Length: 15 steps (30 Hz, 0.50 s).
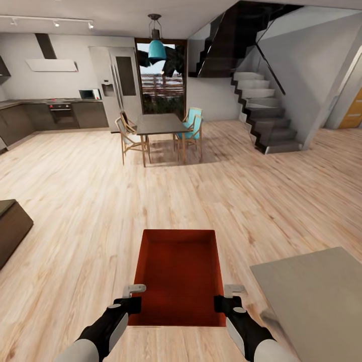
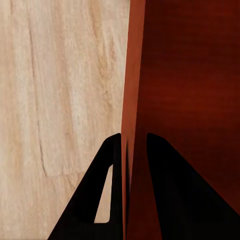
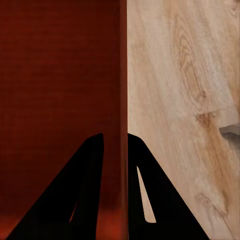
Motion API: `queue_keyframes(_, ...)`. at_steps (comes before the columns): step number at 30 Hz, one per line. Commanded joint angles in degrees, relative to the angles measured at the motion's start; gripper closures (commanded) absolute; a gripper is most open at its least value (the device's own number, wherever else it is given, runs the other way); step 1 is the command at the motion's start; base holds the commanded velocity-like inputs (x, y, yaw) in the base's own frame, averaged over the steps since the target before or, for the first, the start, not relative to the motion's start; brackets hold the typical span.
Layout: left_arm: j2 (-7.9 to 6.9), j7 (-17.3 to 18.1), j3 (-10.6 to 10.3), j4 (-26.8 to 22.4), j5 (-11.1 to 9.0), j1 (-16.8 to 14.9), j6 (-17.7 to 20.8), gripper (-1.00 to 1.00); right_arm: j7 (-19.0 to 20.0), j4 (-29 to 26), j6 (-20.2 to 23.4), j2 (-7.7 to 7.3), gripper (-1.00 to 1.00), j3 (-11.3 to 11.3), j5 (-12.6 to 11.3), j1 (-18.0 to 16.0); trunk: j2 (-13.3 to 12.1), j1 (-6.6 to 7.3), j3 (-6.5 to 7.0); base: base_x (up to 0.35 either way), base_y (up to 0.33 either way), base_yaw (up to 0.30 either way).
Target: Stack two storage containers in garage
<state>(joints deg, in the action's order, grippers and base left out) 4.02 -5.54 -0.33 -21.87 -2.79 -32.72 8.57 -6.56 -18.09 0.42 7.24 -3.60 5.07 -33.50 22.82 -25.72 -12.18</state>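
Observation:
An orange-red storage container [image 1: 178, 269] hangs level in front of me over the light wood plank floor [image 1: 75, 201], held by both arms. My left gripper [image 1: 131, 304] is shut on its left wall near the near corner. My right gripper [image 1: 223, 303] is shut on its right wall. In the left wrist view the black fingers [image 2: 112, 185] pinch the thin orange wall [image 2: 132, 100]. The right wrist view has black fingers [image 3: 95, 185] clamped on the container's wall [image 3: 122, 75], with the wood floor beside it.
A grey-topped table [image 1: 317, 296] stands close at my right. A dark low cabinet [image 1: 10, 229] sits at the left. Ahead are a dining table [image 1: 158, 125] with chairs, a kitchen counter [image 1: 50, 113], a dark staircase [image 1: 261, 110] and an orange door [image 1: 352, 110] far right.

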Motion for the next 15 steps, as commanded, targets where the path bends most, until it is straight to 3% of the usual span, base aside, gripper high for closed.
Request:
queue_keyframes(1,-0.51,-0.5,-0.9,0.0,0.3,0.0,0.4,1.00,-2.1,-2.9,0.0,-1.27,1.00,-0.5,1.0,-0.1,0.1,-0.06,-0.11,0.339,0.000,0.000)
queue_keyframes(15,-0.51,-0.5,-0.9,0.0,0.3,0.0,0.4,1.00,-2.1,-2.9,0.0,-1.27,1.00,-0.5,1.0,-0.1,0.1,-0.06,-0.11,0.339,0.000,0.000)
